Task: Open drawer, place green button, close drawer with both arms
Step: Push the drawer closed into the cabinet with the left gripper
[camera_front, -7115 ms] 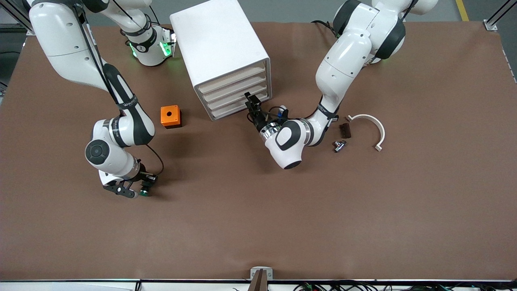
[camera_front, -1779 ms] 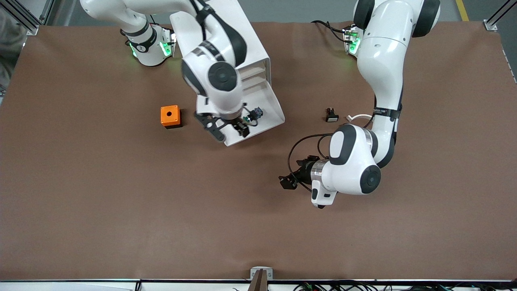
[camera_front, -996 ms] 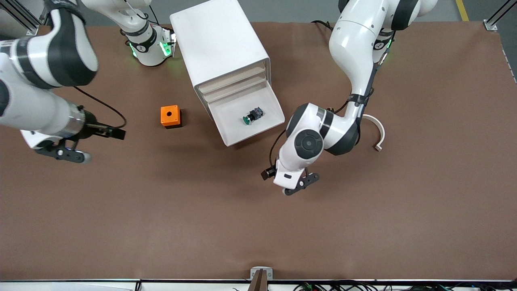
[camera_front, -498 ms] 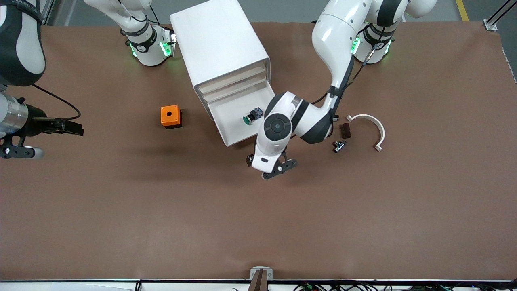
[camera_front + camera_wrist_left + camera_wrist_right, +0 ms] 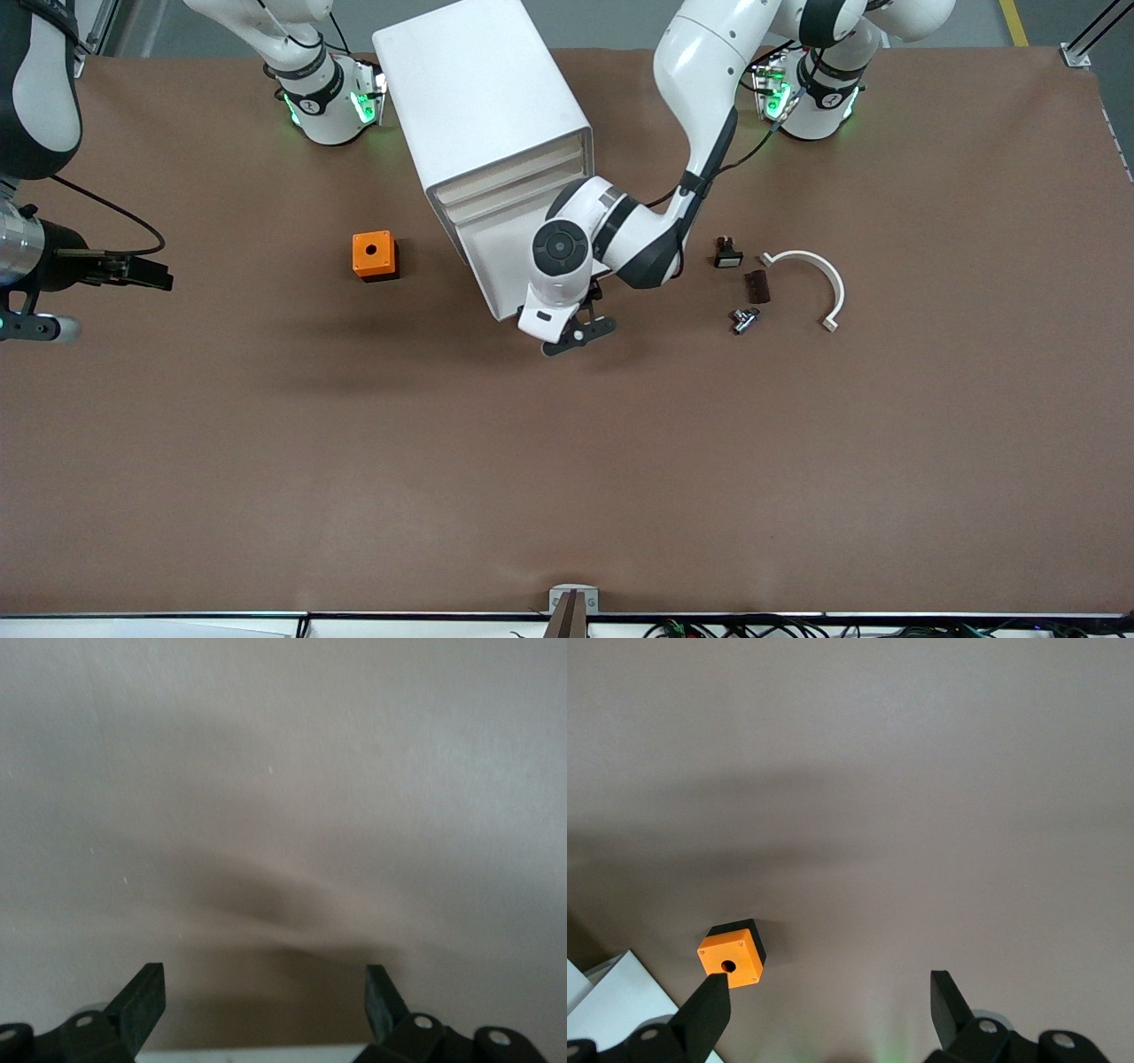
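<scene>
Front view shows the left arm (image 5: 700, 89) bent low over the table (image 5: 567, 478), its wrist covering the pulled-out drawer (image 5: 485, 257), the lowest one in the white cabinet (image 5: 483, 106). The left gripper (image 5: 576, 330) hangs over the bare tabletop just at the drawer's front edge, and its wrist view shows the fingers (image 5: 142, 1001) spread wide with nothing between them, only blurred brown surface. The button cannot be seen at this moment; the left arm's wrist blocks the drawer's inside.

Over at the right arm's end of the table, the right gripper (image 5: 133, 270) hangs in the air, fingers (image 5: 704, 1014) parted and empty, above open tabletop. Its wrist camera catches the orange box (image 5: 733, 954) with its round hole, sitting beside the cabinet.

Toward the left arm's end of the table lie a black button with a white face (image 5: 727, 255), a dark brown block (image 5: 758, 285), a small metal fitting (image 5: 742, 319) and a curved white clamp (image 5: 811, 282).
</scene>
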Controlling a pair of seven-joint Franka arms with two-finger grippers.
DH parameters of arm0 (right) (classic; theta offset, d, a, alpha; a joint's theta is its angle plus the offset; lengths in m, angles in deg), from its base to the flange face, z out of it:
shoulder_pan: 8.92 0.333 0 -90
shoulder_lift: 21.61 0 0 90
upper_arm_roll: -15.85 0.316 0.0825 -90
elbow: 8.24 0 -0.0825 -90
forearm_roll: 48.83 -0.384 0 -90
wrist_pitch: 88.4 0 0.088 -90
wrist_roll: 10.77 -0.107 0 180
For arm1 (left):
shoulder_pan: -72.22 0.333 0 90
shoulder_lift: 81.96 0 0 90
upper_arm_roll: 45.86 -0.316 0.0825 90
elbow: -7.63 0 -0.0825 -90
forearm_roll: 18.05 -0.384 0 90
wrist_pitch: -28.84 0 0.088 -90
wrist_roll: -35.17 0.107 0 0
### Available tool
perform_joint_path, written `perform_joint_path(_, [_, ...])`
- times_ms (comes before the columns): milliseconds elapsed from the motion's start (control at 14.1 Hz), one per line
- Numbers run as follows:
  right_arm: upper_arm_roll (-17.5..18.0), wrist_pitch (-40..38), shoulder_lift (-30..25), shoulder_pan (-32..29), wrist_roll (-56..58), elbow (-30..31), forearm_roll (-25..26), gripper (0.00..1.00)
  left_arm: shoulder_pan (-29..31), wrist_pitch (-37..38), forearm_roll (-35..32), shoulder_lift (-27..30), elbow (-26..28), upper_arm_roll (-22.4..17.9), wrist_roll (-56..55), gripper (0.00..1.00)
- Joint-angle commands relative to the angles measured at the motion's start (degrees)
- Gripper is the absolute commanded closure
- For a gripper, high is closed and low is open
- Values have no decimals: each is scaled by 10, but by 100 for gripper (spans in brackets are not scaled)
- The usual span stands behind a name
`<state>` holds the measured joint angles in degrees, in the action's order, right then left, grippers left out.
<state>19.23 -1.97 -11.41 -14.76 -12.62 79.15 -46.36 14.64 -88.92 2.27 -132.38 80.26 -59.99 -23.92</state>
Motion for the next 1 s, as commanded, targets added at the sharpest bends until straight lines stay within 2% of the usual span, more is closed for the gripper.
perform_joint_path(0, [11,-6,1,-7,1,-13,2,0,-18,6,-12,14,15,-4,-30,1])
perform_joint_path(213, [12,-10,11,4,6,-47,8,0,-32,25,-7,22,23,9,-43,1])
perform_joint_path(498, [14,-10,10,8,2,-50,2,0,-31,30,-1,23,25,36,-80,1])
perform_joint_path(925, [17,-26,5,65,-2,-46,3,0,-30,32,78,23,25,46,-89,1])
